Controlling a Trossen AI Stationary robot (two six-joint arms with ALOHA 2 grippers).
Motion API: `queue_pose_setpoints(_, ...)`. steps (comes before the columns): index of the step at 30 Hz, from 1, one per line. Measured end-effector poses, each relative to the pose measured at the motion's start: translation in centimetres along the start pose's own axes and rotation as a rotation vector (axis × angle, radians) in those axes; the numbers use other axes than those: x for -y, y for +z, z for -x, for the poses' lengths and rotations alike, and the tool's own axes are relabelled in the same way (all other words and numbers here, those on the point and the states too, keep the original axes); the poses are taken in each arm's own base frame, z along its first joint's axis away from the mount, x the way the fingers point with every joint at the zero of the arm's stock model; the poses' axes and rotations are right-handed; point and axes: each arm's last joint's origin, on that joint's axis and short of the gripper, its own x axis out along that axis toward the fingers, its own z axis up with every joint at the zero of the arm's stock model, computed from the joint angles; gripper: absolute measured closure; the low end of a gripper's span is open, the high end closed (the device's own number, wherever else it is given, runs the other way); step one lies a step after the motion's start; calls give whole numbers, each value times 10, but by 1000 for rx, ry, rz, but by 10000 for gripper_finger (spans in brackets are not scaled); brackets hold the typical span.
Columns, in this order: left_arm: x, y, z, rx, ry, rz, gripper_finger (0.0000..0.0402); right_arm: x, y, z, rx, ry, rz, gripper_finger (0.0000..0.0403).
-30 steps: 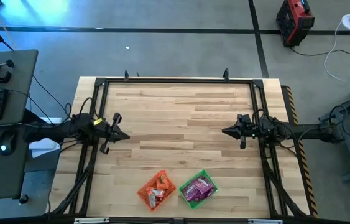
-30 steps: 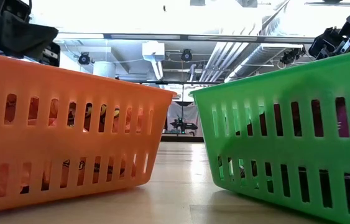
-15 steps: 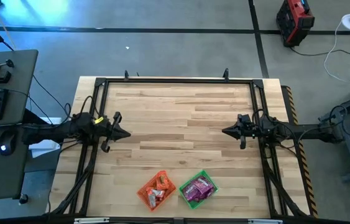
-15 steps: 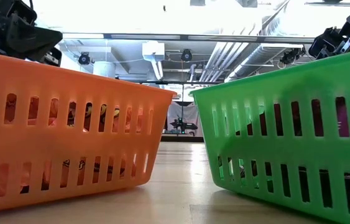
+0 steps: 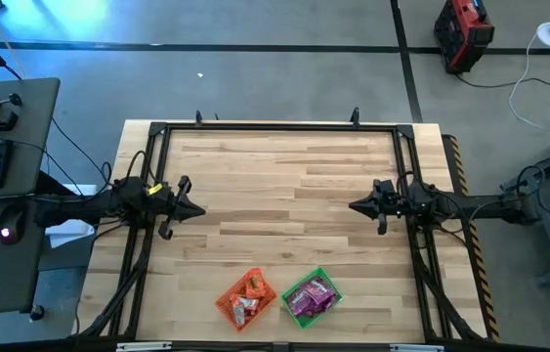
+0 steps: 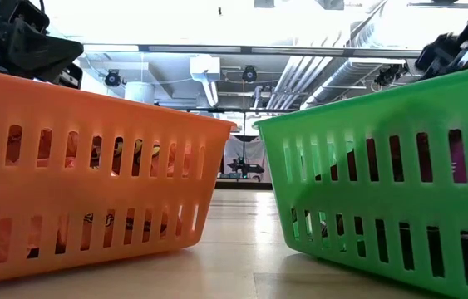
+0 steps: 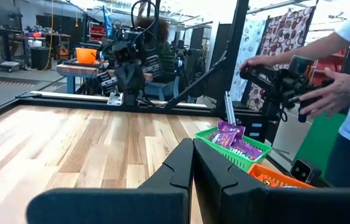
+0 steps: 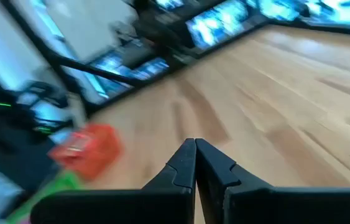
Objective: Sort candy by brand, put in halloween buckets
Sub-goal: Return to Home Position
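Against the near edge of the counter (image 5: pixel 284 186) the two halloween buckets sit side by side. The orange bucket (image 6: pixel 92 108) holds orange-red candy (image 5: pixel 245 291) and the green bucket (image 6: pixel 383 112) holds purple candy (image 5: pixel 312 296). No loose packet shows on the wood, so the sorting looks finished, and the step in hand is judged to be the arms' return to their resting pose.

Farther in, at mid-depth, the left gripper (image 5: pixel 189 209) hangs near the counter's left edge and the right gripper (image 5: pixel 360 206) near its right edge. They point at each other and are well apart from the buckets. Both are clenched on nothing, and each wrist view shows its fingers pressed together.

The next move probably calls only for each arm to fold back toward its own edge, with fingers shut and clear of the buckets.

Compared with a second ago, the left gripper has barely moved. The right one sits at almost the same spot. Buckets and candy have not shifted.
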Motion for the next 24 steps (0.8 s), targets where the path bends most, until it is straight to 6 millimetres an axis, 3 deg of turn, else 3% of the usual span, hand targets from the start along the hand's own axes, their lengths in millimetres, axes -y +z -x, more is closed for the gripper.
queue_pose_setpoints(4,0,0,0,0,0,0,401,-8,8,9,104,103,29,402)
queue_pose_setpoints(9,0,0,0,-3,1,1,401,-8,10,12,158,69,500,402)
queue_pose_setpoints(11,0,0,0,-4,5,1,402,-8,10,12,164,66,614,402)
queue_pose_setpoints(24,-1,-1,-1,-9,11,2,401,-7,10,12,160,67,445,402)
